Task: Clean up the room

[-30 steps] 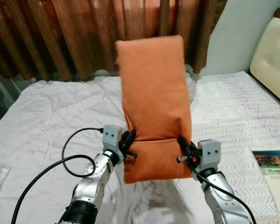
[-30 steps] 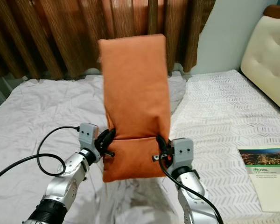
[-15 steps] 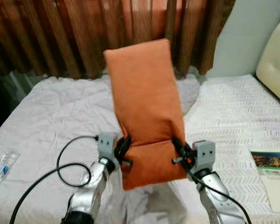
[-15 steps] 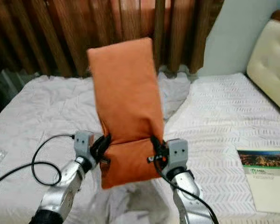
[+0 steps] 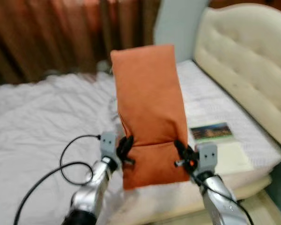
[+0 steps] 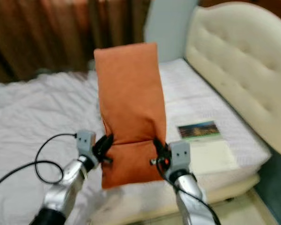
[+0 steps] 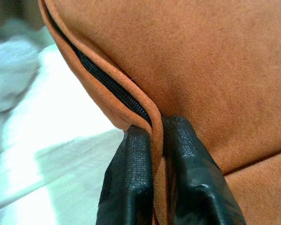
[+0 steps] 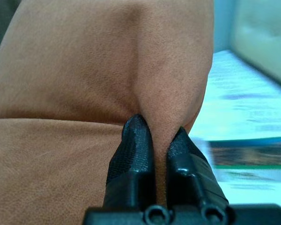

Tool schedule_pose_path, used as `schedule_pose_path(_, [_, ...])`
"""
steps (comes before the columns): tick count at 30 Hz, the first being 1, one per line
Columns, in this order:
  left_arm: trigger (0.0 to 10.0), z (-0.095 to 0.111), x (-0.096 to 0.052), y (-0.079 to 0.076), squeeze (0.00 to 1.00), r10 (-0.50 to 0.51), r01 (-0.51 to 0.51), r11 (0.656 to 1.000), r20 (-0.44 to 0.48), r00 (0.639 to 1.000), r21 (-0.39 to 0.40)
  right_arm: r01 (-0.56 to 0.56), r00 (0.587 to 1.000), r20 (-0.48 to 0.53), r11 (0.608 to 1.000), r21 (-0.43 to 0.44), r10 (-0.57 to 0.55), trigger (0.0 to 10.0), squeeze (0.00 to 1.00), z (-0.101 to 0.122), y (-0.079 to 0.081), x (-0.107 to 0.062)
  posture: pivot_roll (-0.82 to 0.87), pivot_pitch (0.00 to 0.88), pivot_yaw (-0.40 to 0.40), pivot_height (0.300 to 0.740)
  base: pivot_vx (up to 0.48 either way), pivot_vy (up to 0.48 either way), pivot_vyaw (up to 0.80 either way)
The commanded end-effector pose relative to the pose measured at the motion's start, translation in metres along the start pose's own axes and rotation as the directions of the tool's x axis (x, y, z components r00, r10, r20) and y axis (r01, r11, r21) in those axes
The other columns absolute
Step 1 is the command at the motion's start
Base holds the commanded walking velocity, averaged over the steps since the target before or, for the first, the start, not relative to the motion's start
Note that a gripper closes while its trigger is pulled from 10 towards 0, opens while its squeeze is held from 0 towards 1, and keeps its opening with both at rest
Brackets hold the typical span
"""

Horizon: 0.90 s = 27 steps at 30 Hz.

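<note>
An orange pillow [image 5: 150, 103] stands upright in the air above the white bed [image 5: 33, 122], held between both arms. My left gripper [image 5: 126, 146] is shut on the pillow's left edge, beside a black zipper [image 7: 107, 86] along the seam. My right gripper [image 5: 181, 151] is shut on the pillow's right edge, low down. In the wrist views each pair of black fingers [image 7: 140, 178] [image 8: 136, 145] pinches a fold of the orange fabric.
A cream tufted headboard [image 5: 243, 51] rises on the right. A booklet with a dark picture [image 5: 210, 132] and a pale sheet [image 5: 232, 157] lie on the bed near its front right corner. Brown curtains [image 5: 61, 33] hang behind. A black cable [image 5: 70, 164] loops by my left arm.
The whole view has swung to the right: the headboard and the bed's corner now show, and the curtains have slid left. Both grippers still hold the pillow the same way.
</note>
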<state>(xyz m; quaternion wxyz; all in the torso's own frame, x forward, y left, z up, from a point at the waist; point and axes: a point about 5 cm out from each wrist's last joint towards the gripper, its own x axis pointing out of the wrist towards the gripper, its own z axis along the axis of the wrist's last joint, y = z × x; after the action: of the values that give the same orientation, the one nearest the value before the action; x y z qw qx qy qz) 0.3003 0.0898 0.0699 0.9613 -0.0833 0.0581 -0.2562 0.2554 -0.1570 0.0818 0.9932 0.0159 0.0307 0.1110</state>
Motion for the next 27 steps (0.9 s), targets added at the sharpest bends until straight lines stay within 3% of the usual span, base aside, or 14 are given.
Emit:
schedule_pose_path(1, [10.0,0.000,-0.006,0.012,0.00,0.037,-0.037,0.999,-0.006,0.999,0.021,0.005,0.997,0.081,1.000,-0.006,-0.005,10.0,0.00,0.015,0.003,0.004,-0.13,0.000,0.043,0.740,0.000,-0.416,0.00])
schedule_pose_path(11, [10.0,-0.001,-0.006,0.015,0.00,0.072,-0.072,0.997,-0.007,0.997,0.018,-0.019,0.998,0.064,1.000,-0.024,0.020,10.0,0.00,0.013,0.005,0.006,-0.13,0.000,0.036,0.740,0.218,-0.396,0.00])
schedule_pose_path(27, [10.0,0.002,-0.002,0.024,0.00,0.092,-0.092,0.996,-0.009,0.996,-0.004,-0.032,0.998,0.057,0.999,-0.021,0.033,10.0,0.00,0.010,0.008,0.005,-0.13,0.000,0.037,0.740,0.355,-0.318,0.10])
